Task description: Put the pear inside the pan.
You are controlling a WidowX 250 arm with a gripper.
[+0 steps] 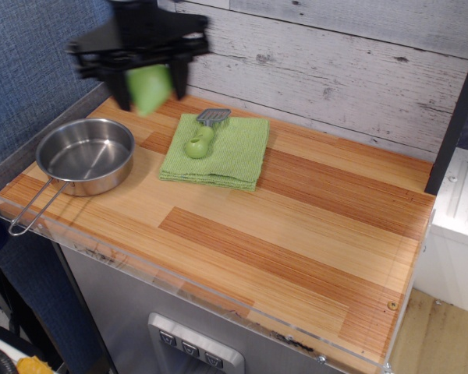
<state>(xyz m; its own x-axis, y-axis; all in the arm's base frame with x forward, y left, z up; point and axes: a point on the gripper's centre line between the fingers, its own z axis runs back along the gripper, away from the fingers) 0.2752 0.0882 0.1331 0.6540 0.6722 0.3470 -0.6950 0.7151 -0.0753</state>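
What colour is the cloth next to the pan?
Light green, with a fine woven texture; the cloth shows clearly in the observation.image view, right of the pan.

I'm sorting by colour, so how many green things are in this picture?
3: the pear held in the gripper above the pan, the cloth mid-table, and a small green utensil lying on it.

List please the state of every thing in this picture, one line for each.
gripper: shut on the pear, raised above the table
pear: held, in the air, not in the pan
pan: upright, empty
green cloth: folded, flat
small green tool: lying on the cloth
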